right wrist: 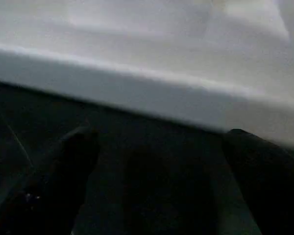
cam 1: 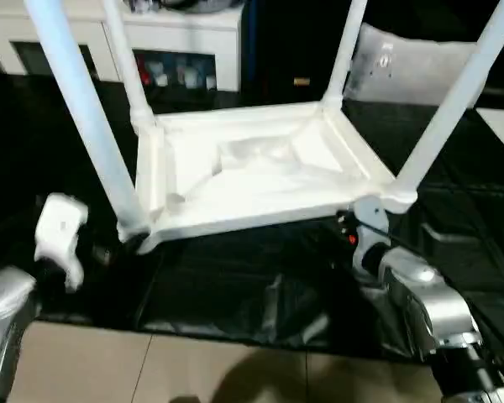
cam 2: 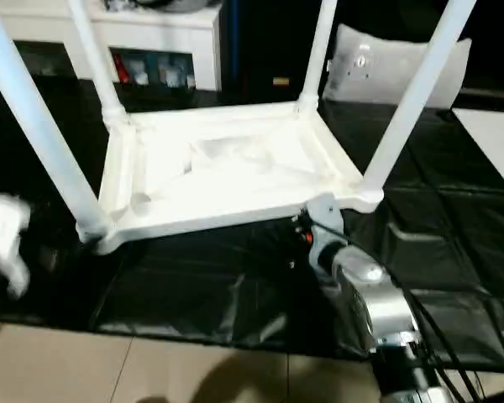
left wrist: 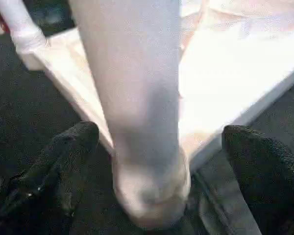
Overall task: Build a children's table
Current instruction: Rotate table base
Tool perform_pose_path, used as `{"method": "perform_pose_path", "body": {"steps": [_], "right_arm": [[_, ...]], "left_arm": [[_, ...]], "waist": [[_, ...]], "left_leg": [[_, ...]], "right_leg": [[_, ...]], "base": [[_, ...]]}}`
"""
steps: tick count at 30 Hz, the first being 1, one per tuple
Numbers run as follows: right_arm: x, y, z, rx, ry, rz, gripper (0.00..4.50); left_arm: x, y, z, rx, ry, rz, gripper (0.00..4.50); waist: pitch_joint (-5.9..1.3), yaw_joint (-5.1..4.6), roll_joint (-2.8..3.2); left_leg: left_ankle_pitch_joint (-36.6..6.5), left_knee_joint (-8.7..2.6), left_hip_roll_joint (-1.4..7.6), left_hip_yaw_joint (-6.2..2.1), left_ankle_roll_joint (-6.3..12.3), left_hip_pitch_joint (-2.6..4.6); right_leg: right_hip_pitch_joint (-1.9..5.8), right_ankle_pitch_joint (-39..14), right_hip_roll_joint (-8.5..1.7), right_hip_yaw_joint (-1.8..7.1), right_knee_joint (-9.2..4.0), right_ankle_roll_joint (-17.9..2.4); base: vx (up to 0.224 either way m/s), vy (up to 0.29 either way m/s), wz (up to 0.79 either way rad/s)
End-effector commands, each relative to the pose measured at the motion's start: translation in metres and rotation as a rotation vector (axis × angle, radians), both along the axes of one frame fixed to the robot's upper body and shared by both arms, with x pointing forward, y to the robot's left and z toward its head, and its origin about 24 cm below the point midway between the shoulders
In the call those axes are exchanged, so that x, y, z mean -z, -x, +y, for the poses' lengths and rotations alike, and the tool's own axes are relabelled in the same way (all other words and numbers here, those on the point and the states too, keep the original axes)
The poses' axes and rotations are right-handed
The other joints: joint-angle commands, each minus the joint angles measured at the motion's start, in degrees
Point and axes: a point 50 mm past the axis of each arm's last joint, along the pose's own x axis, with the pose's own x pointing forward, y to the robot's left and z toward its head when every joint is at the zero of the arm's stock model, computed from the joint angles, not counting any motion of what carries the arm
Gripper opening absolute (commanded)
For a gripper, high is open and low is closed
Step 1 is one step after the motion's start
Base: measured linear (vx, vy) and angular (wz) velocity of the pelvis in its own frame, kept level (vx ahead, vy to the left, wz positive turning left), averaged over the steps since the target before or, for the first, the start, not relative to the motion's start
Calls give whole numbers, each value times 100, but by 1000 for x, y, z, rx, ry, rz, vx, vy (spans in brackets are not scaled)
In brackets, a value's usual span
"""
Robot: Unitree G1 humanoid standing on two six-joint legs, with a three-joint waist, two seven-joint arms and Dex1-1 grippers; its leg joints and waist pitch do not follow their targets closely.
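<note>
Children's table (cam 1: 252, 180) lies upside down at frame centre, four legs up. Left gripper (left wrist: 157, 161) is spread around a leg (left wrist: 137, 98); right gripper (right wrist: 161, 171) is spread beneath the tabletop edge.

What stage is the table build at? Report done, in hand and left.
Done: the children's table lies upside down on the black work surface with all four legs standing in its corner sockets.

In hand: nothing is gripped. The left gripper stands open around the near-left leg's base; the right gripper is open just below the tabletop's rim.

Left: probably turning it upright.
</note>
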Motion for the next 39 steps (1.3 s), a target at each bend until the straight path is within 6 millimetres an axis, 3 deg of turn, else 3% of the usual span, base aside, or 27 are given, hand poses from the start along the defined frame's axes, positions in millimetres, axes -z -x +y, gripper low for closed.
{"method": "perform_pose_path", "body": {"steps": [1, 2, 5, 6, 10, 12, 13, 16, 17, 20, 21, 26, 28, 35, 39], "right_arm": [[2, -1, -1, 16, 28, 36, 450], [7, 0, 0, 21, 50, 62, 450], [14, -4, 2, 52, 66, 85, 450], [15, -7, 4, 66, 60, 90, 450], [16, -18, 5, 123, 54, 96, 450], [17, -21, 5, 133, 57, 91, 450], [17, -24, 6, 137, 57, 83, 450], [16, -29, 10, 134, 38, 60, 450], [15, -31, 12, 127, 37, 54, 450], [13, -33, 16, 105, 29, 37, 450], [11, -35, 22, 80, 24, 23, 450], [6, -39, 36, 19, 12, -18, 450], [5, -39, 50, -55, 3, -39, 450], [3, -33, 76, -223, -20, -77, 450], [5, -29, 82, -278, -9, -80, 450]], "left_arm": [[3, -8, -1, -14, 18, 7, 445], [0, -17, -3, -16, 32, -4, 445], [0, -34, -7, -10, 36, -10, 445], [-1, -39, -10, 0, 45, -14, 445], [-8, -48, -31, 119, 188, -36, 445], [-11, -47, -40, 180, 232, -42, 445], [-12, -42, -49, 256, 248, -39, 445], [-11, -26, -69, 451, 275, -1, 445], [-9, -20, -77, 522, 266, 24, 445], [-4, -9, -90, 620, 248, 79, 445], [0, -2, -103, 676, 232, 102, 445], [-1, -5, -125, 678, 251, 74, 445], [-6, -8, -141, 699, 279, 50, 445], [-11, -4, -176, 783, 329, 39, 445], [-12, -1, -193, 822, 350, 36, 445]], "waist": [[-312, 10, 24], [-315, 1, 1], [-317, 17, 14], [-327, 12, 1], [-336, 24, 22], [-349, 42, 24], [-357, 52, 66], [-362, 69, 50], [-363, 80, 16], [-329, 55, 3], [-312, 39, -21], [-311, -14, -17], [-314, -35, -45], [-343, -118, -71], [-334, -139, -63]], "left_leg": [[-295, -460, 157, 12, 103, -69], [-184, -452, 144, 21, 104, -84], [-251, -460, 150, 34, 36, -59], [-210, -460, 152, 29, 17, -76], [-280, -455, 173, 51, -84, -43], [-197, -450, 178, 55, -71, -44], [-180, -444, 191, 56, -85, -38], [-70, -443, 204, 64, -47, -55], [-61, -442, 205, 75, -2, -52], [-268, -468, 209, 80, 29, -59], [-355, -479, 207, 85, 22, -70], [-396, -480, 211, 93, -21, -74], [-399, -473, 207, 100, -17, -84], [-6, -430, 197, 96, 156, -112], [-67, -427, 206, 99, 222, -105]], "right_leg": [[342, -186, -363, 283, -427, -1054], [351, -98, -359, 284, -428, -1046], [332, -251, -383, 281, -443, -1060], [360, -192, -395, 284, -428, -1050], [335, -205, -417, 292, -420, -1180], [334, 24, -414, 290, -392, -1239], [327, 151, -427, 287, -383, -1279], [331, 406, -417, 280, -348, -1362], [339, 451, -415, 281, -336, -1364], [345, 19, -421, 286, -378, -1269], [353, -227, -423, 292, -409, -1199], [347, -516, -420, 297, -441, -1132], [354, -531, -414, 297, -451, -1120], [386, 141, -396, 286, -390, -1253], [384, 128, -398, 282, -401, -1331]], "base": [[0, 0, 0], [0, 0, 0], [0, 0, 0], [0, 0, 0], [0, 0, 0], [0, 0, 0], [0, 0, 0], [0, 0, 0], [0, 0, 0], [0, 0, 0], [0, 0, 0], [0, 0, 0], [0, 0, 0], [0, 0, 0], [0, 0, 0]]}}
